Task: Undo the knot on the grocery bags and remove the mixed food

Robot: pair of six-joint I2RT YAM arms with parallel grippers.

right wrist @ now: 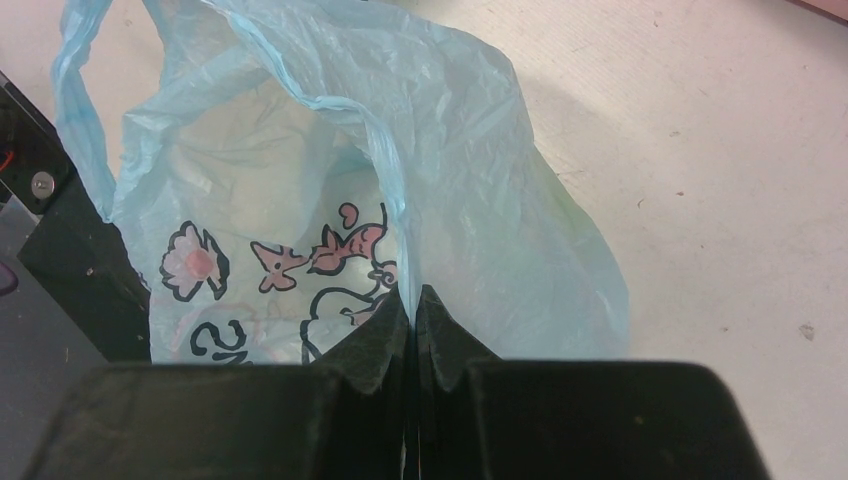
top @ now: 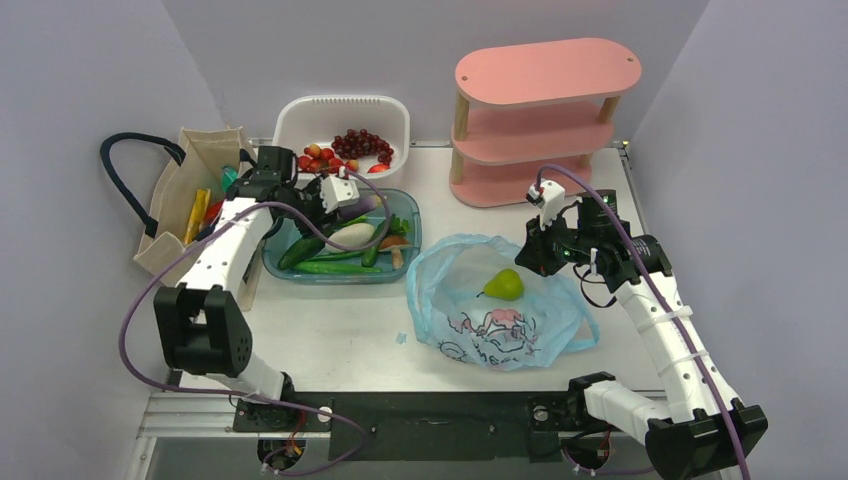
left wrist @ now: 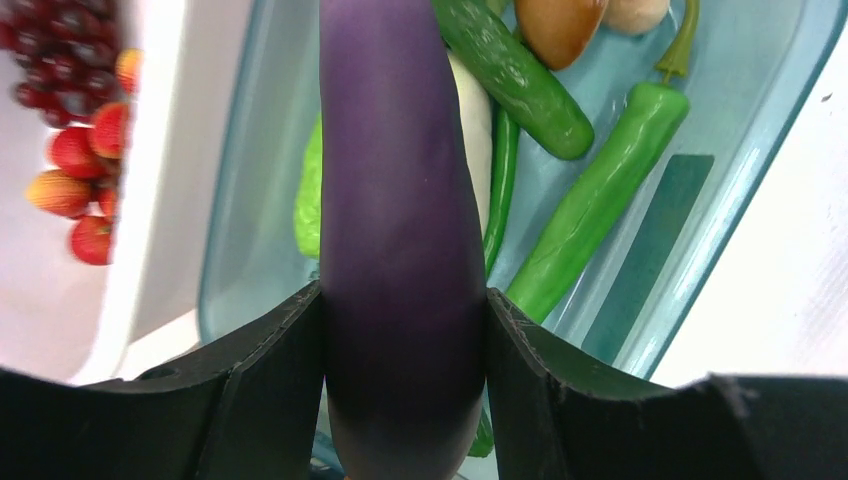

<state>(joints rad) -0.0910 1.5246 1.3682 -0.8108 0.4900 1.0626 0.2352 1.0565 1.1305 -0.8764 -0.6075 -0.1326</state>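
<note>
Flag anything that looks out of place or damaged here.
One thing: a small blue scrap lies loose on the table, just left of the blue bag. It matches the bag's colour, so it may be a torn-off bit; too small to be sure. Nothing looks spilled.

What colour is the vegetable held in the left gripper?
Dark purple; the eggplant shows best in the left wrist view.

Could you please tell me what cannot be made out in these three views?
- Top view: the canvas tote shows only the tops of packets; its walls hide the rest.
- Right wrist view: crinkled film of the blue bag hides its contents; the right gripper covers the pinched edge.
- Left wrist view: the near end of the eggplant is cut off by the bottom edge, inside the left gripper.
</note>
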